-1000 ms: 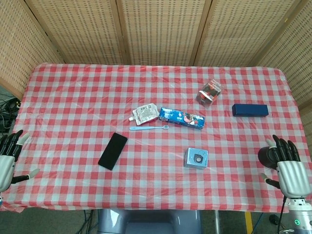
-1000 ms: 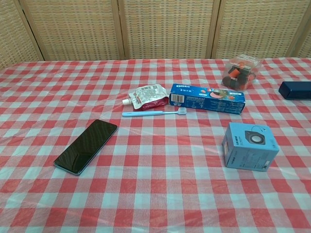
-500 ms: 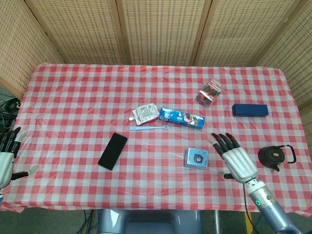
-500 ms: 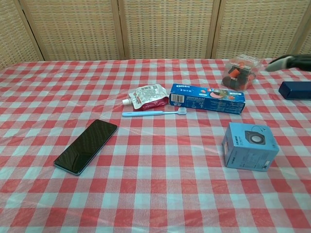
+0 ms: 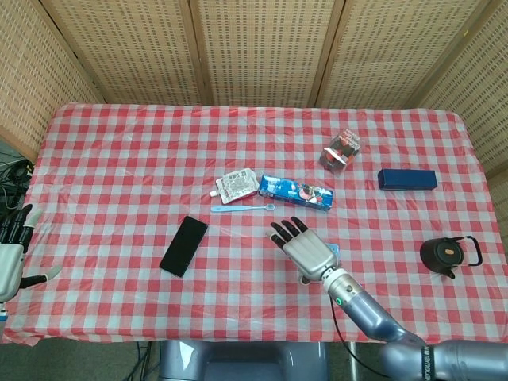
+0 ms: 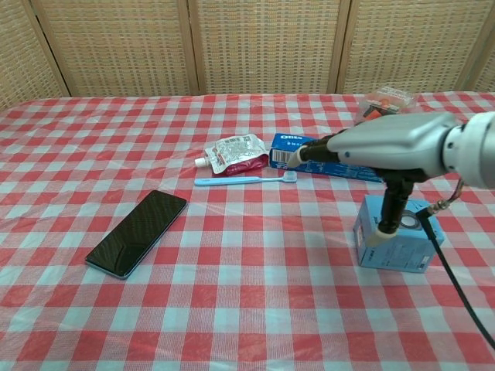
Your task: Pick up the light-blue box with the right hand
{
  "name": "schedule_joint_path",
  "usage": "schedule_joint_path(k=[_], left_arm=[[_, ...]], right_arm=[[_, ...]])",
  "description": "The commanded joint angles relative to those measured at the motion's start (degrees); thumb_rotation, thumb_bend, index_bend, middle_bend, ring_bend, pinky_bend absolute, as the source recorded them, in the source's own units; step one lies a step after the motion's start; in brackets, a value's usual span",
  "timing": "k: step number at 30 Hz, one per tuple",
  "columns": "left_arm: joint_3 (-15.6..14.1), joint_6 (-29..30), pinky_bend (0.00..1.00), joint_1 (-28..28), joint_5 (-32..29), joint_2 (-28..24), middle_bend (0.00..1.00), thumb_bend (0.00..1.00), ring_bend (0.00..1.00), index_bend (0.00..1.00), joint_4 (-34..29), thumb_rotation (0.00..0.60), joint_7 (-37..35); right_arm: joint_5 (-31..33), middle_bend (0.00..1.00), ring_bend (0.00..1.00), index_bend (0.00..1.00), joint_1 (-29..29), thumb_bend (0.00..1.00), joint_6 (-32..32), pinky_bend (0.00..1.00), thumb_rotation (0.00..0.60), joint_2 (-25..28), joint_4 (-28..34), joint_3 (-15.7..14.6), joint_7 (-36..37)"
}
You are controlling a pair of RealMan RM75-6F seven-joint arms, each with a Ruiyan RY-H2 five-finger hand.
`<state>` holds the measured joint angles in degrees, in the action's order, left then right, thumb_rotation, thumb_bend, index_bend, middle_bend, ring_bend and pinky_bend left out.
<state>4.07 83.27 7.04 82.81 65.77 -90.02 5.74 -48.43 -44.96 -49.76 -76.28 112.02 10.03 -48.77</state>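
Observation:
The light-blue box [image 6: 402, 249], with a round speaker picture on top, sits on the checked cloth right of centre. My right hand [image 6: 387, 147] hovers over it with fingers stretched out toward the left and spread, holding nothing. Its thumb hangs down against the box's left front corner. In the head view the right hand [image 5: 304, 246] covers nearly all of the box [image 5: 334, 249]; only a sliver shows. My left hand [image 5: 9, 255] stays off the table's left edge, fingers apart and empty.
A blue snack box [image 6: 329, 156], a red pouch [image 6: 234, 151] and a blue toothbrush [image 6: 246, 179] lie just behind the hand. A black phone [image 6: 138, 232] lies to the left. A clear container [image 5: 342, 148], a dark-blue box [image 5: 406, 178] and a black kettle [image 5: 446, 255] lie on the right.
My right hand has swept from the table's right edge leftward to above the light-blue box, uncovering the kettle. The box and the left hand have not moved.

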Motion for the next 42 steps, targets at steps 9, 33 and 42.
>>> schedule_joint_path(k=[9,33,42], left_arm=[[0.2,-0.8,0.0,0.3,-0.7,-0.3,0.0,0.0,0.0,0.0,0.0,0.6,-1.0],[0.1,-0.7,0.0,0.4,-0.6,-0.5,0.0,0.0,0.0,0.0,-0.2,0.6,-1.1],[0.0,-0.8,0.0,0.4,-0.5,-0.7,0.0,0.0,0.0,0.0,-0.3,0.6,-1.4]], right_arm=[[28.1,0.11,0.08,0.09,-13.6,0.0,-14.5,0.15,0.6,-12.0,-4.4,-2.2,-18.5],[30.9,0.57,0.59,0.46,-16.0,0.24,-19.4,0.79,0.6,-12.2,-8.0,-5.8,-20.6],[14.0,0.58,0.6,0.47,-13.0,0.27,-17.1,0.79,0.6,-8.0,-4.0,-6.1,-9.8]])
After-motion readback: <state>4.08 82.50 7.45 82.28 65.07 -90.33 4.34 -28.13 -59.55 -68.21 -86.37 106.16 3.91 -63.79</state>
